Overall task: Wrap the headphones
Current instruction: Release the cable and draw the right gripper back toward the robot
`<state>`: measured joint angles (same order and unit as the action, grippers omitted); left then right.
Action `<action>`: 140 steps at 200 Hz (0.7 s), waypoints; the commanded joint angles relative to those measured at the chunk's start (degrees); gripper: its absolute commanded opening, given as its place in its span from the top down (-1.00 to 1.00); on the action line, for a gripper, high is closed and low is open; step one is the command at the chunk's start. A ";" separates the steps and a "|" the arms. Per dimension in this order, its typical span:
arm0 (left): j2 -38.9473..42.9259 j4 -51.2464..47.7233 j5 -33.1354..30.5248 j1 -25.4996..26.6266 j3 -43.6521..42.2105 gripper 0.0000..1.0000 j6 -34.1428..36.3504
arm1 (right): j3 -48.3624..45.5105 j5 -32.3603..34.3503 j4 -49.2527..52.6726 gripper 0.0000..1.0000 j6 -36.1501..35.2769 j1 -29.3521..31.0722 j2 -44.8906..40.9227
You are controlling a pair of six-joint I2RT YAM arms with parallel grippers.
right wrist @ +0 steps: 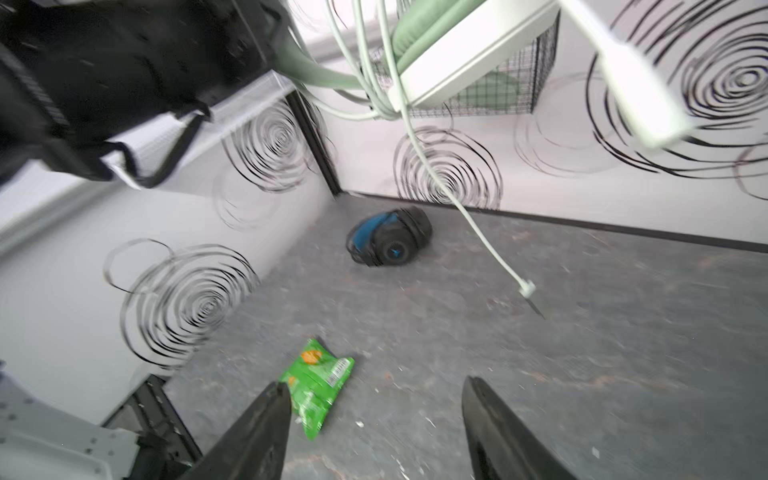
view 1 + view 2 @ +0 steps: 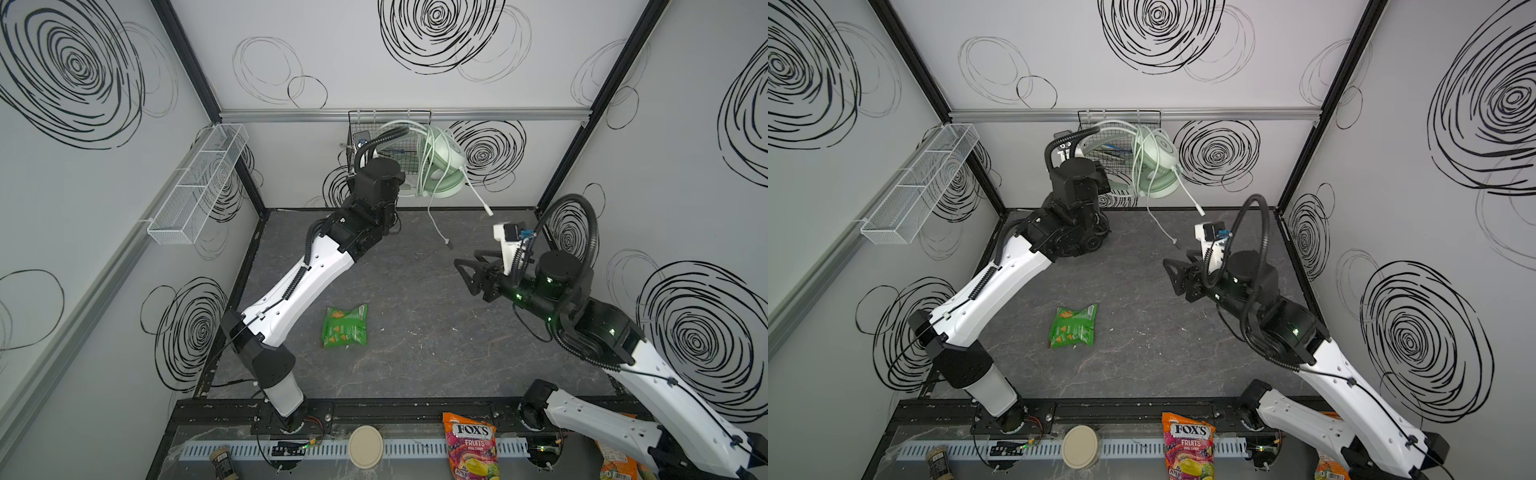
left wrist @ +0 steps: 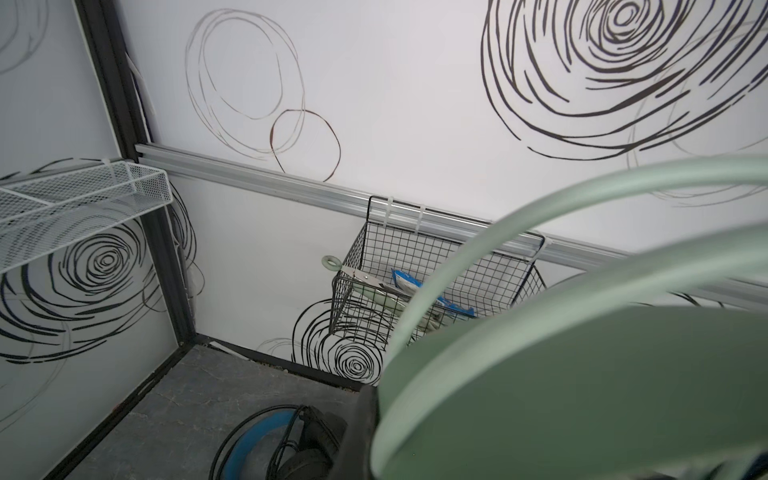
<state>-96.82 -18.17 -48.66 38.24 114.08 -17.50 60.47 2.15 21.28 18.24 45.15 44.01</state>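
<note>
The mint green headphones (image 2: pixel 442 166) hang in the air by the back wall, in both top views. My left gripper (image 3: pixel 370 440) is shut on their headband (image 3: pixel 540 232); one dark finger shows against the green, the rest is hidden. The pale cable (image 2: pixel 428 162) loops round them, and its loose end with the plug (image 1: pixel 527 289) dangles above the floor. The black headphones (image 1: pixel 388 243) with blue lining lie on the floor near the back left corner, partly under the left arm (image 2: pixel 1096 241). My right gripper (image 2: pixel 467 274) stands open and empty, below and right of the plug.
A green snack bag (image 2: pixel 345 326) lies mid-floor. A black wire basket (image 2: pixel 374 137) hangs on the back wall right behind the mint headphones. A white mesh basket (image 2: pixel 199 183) sits on the left wall. A candy bag (image 2: pixel 469 444) and round lid (image 2: pixel 365 446) lie along the front rail.
</note>
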 commanded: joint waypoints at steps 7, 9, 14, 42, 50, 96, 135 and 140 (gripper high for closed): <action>4.09 -2.43 9.05 -2.45 4.37 1.00 -11.23 | -7.75 -4.04 -14.30 -0.50 2.34 0.29 -4.39; 4.20 -2.64 9.76 -2.71 4.28 1.00 -11.55 | -8.00 -4.12 -14.19 -0.50 2.48 0.29 -4.44; 4.54 -3.13 11.30 -3.30 4.16 1.00 -12.27 | -8.57 -4.29 -14.01 -0.51 2.90 0.27 -4.48; 4.88 -6.26 21.73 -6.18 5.00 1.00 -15.48 | -11.36 -6.46 -16.30 -0.58 8.40 0.21 -3.04; 5.00 -6.90 24.40 -6.87 4.86 1.00 -16.63 | -12.55 -7.63 -18.62 -0.61 10.28 0.14 -2.69; 6.67 -8.52 29.96 -8.14 4.50 1.00 -18.42 | -17.23 -14.76 -26.35 -0.65 16.50 -1.90 -0.96; 7.95 -8.16 32.35 -9.54 4.04 1.00 -19.85 | -15.83 -19.16 -26.90 -0.63 22.46 -7.03 2.50; 7.96 -7.96 32.48 -9.60 3.96 1.00 -19.90 | -14.86 -19.35 -25.83 -0.63 23.76 -7.88 3.56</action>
<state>-92.71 -33.41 -19.07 29.71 116.01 -32.69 43.03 -13.52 -2.39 35.46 40.21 44.66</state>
